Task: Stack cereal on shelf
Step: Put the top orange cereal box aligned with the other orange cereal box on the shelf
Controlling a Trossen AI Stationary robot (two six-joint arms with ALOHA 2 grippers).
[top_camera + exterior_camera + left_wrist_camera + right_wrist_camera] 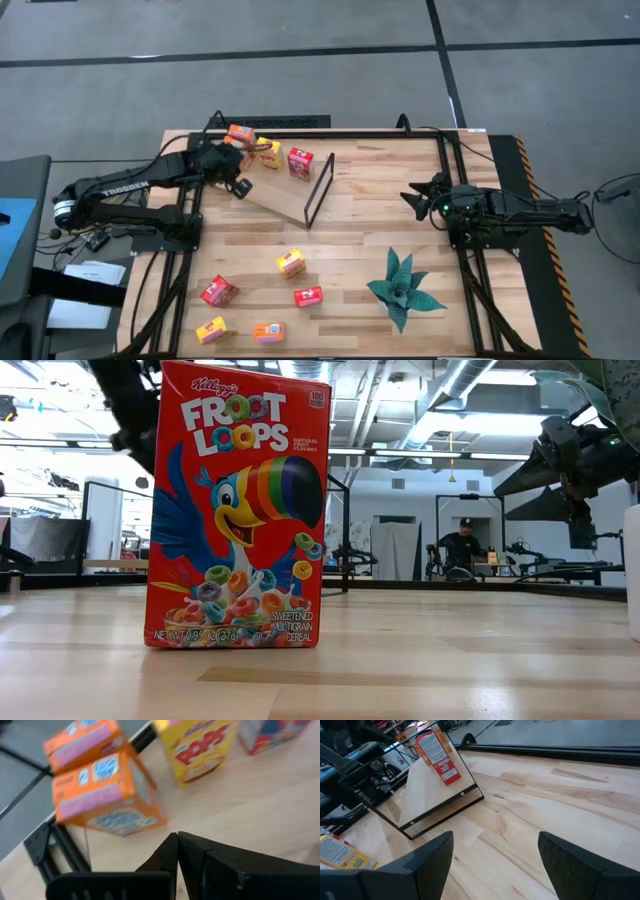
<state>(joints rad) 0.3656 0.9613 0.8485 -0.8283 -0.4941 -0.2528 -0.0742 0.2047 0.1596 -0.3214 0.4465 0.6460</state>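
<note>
- While the left pincer [243,187] hangs over the shelf [275,192] at the bench's [360,250] far left, its fingers are pressed together and hold nothing.
- Four cereal boxes sit on the shelf: two orange boxes [102,787] one behind the other, a yellow box [202,747] beside them, and a red box [300,163] near the black frame [318,190].
- Five more boxes lie scattered on the near part of the bench, among them a red Froot Loops box [237,510] standing upright.
- At the right side, the right pincer [490,860] waits with fingers spread wide, empty.
- A green plant [402,288] rests near it.
</note>
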